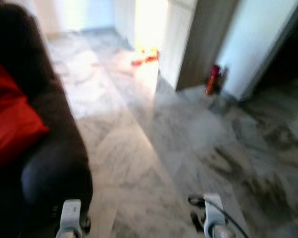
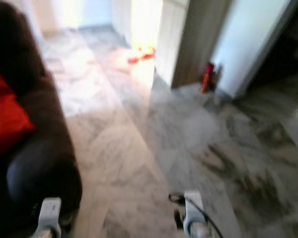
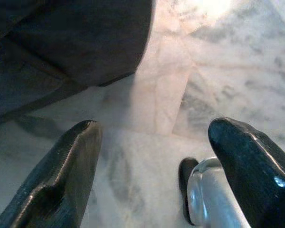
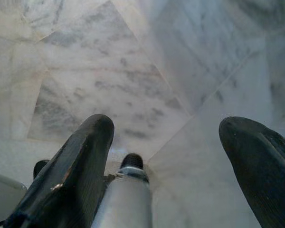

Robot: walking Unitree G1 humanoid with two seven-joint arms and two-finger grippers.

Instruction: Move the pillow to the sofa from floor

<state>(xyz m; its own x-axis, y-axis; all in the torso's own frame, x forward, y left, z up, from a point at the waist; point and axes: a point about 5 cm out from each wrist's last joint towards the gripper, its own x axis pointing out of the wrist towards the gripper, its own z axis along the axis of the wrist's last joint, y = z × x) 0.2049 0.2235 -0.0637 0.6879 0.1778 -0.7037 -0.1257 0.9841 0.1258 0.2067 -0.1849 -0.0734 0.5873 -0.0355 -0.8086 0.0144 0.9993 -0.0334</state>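
A: Is there any writing or a label to read?

B: None can be made out; the head views are blurred.

A: How do the arms sit?

B: Both hang low at the bottom edge of the frame. In its wrist view the left gripper (image 3: pixel 152 156) points down at the floor (image 1: pixel 154 144), its two black fingers (image 3: pixel 61 175) spread wide with nothing between them. The right gripper (image 4: pixel 171 161) does the same over bare marble, fingers (image 4: pixel 76 161) apart and empty. The left arm (image 1: pixel 69 218) is just beside the sofa's rounded arm; the right arm (image 1: pixel 213 218) is at lower centre-right, over open floor.

A: And the pillow?

B: A red pillow (image 1: pixel 10 119) lies on the dark sofa (image 1: pixel 54 163) at the left edge of the frame, above the left arm and well apart from both grippers.

A: Farther off?

B: A wall corner (image 1: pixel 188 44) stands at upper centre, with a red bottle-like thing (image 1: pixel 212 79) at its foot. A small red and yellow thing (image 1: pixel 145 55) lies in the bright patch beyond, too blurred to tell what it is.
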